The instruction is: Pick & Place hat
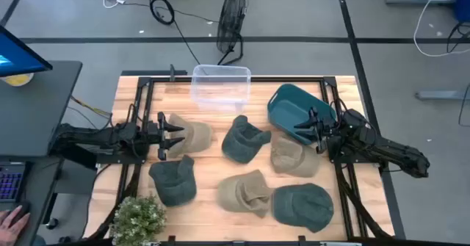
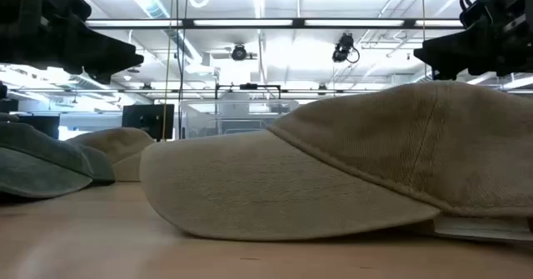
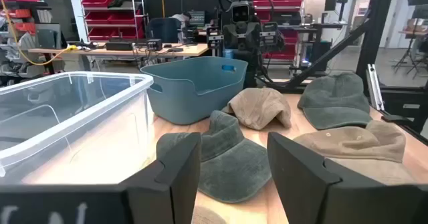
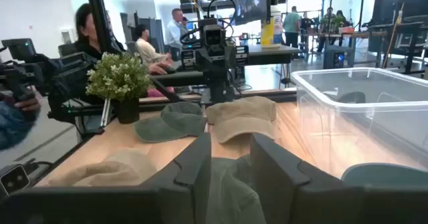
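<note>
Six hats lie crown-up on the wooden table: a tan hat, a green hat, a tan hat, a green hat, a tan hat and a green hat. My left gripper hovers open at the left tan hat's edge, above the table. Its wrist view looks between the fingers at the centre green hat. My right gripper is open and raised by the teal bin, facing the centre green hat.
A clear plastic bin and a tilted teal bin stand toward the far edge. A potted plant sits at the near left corner. Black frame rails run along the table's sides. People sit beyond the table.
</note>
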